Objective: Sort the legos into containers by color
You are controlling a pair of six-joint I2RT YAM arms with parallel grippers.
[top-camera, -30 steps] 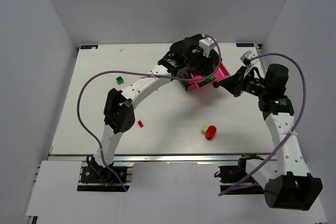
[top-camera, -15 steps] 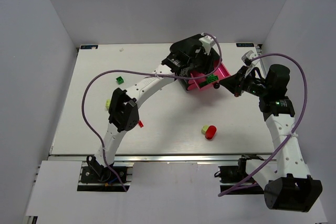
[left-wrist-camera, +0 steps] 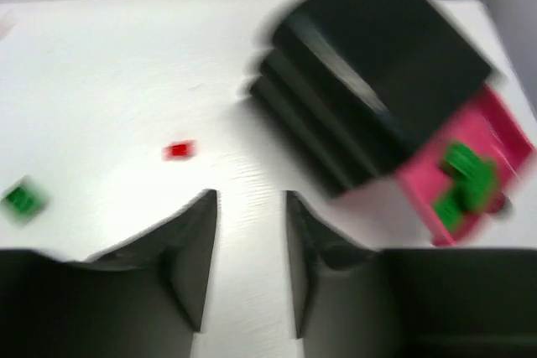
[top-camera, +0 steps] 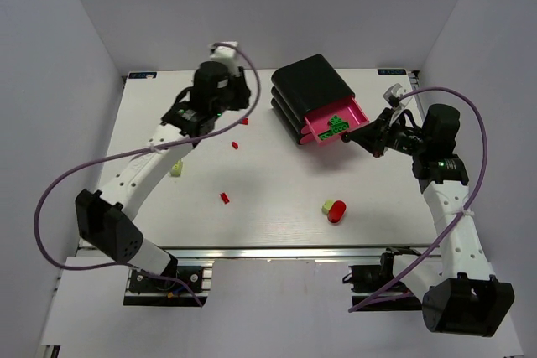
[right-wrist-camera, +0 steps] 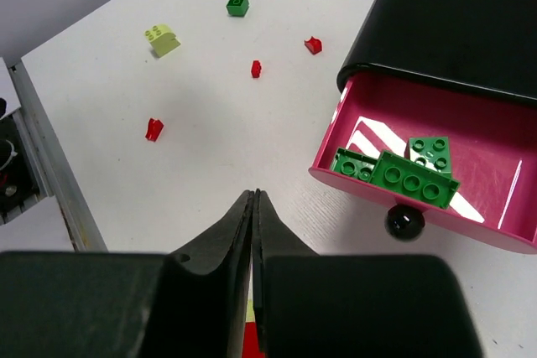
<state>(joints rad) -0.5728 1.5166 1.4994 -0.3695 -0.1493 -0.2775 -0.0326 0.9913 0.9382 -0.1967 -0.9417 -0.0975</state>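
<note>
The black cabinet stands at the back of the table with its top pink drawer pulled out. Dark green legos lie in that drawer. Loose on the table are small red legos, a yellow-green one and a dark green one. My left gripper hangs open above the table left of the cabinet, nothing between its fingers. The blurred left wrist view shows a red lego ahead of it. My right gripper is shut and empty, just short of the drawer's knob.
A larger red piece with a yellow-green block sits near the table's front, right of the middle. White walls close in the table on the left, back and right. The left arm's purple cable loops over the table's left side.
My left arm has swung from over the pink drawer to the back left of the table, its jaws widening. The green legos stay in the drawer. The right arm has held still.
</note>
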